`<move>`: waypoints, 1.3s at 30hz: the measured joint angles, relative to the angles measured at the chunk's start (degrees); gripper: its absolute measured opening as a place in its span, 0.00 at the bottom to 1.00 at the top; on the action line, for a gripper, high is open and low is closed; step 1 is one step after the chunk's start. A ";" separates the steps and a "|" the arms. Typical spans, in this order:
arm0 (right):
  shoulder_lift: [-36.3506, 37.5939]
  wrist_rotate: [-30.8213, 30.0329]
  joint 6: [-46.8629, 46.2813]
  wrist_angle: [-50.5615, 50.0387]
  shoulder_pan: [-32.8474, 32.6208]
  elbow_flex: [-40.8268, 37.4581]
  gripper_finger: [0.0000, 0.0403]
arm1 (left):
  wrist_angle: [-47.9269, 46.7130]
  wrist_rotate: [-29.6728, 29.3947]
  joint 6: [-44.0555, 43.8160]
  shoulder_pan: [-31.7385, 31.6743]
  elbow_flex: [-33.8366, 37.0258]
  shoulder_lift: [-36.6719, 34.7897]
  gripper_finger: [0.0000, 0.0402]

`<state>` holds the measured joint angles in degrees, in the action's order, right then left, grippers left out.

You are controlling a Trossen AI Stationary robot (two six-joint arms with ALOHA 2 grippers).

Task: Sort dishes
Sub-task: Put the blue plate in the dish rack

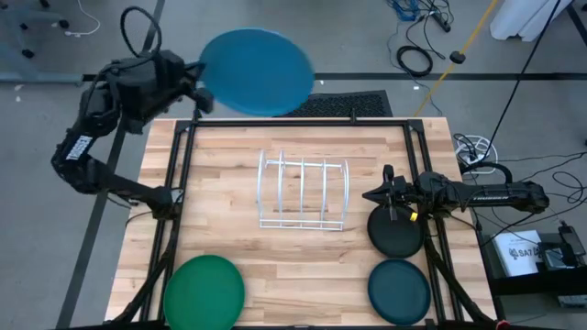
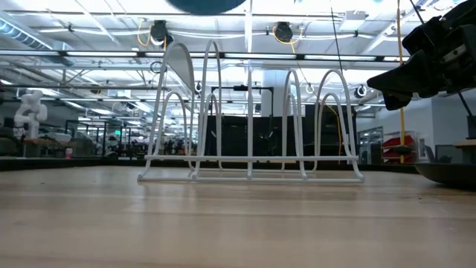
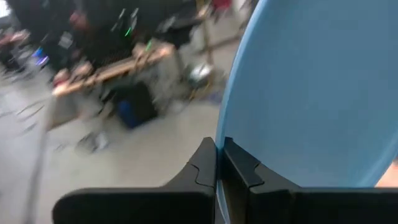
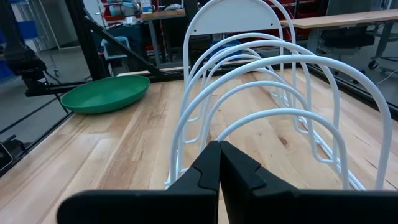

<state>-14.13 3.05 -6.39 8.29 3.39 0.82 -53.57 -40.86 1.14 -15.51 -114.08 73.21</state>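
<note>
One plate (image 1: 257,71) pinched at rim by left gripper (image 1: 198,87), high beyond rack (image 1: 304,192); thin edge-hold risks slip. Right gripper (image 1: 378,195) closed, empty, beside rack.

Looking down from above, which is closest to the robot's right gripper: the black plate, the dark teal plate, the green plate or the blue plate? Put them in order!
From the right gripper:
1. Black plate, just beside it at the table's right edge.
2. Dark teal plate, next along that edge, at the corner.
3. Blue plate and green plate are both far; too close to call. Blue is held by the left gripper beyond the table's edge.
</note>
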 joint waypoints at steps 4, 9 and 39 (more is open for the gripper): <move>-0.02 0.00 0.01 0.00 -0.01 0.00 0.00 | 12.52 -0.44 4.02 4.94 -0.02 5.29 0.02; 0.00 0.00 0.00 0.00 -0.01 0.00 0.00 | 20.98 -9.75 8.74 9.80 0.01 13.18 0.02; 0.00 0.00 0.00 0.00 0.00 0.00 0.00 | 35.78 -49.19 -0.85 38.62 0.04 31.26 0.02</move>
<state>-14.13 3.05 -6.39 8.29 3.39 0.82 -17.79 -90.05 0.28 23.11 -114.04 104.46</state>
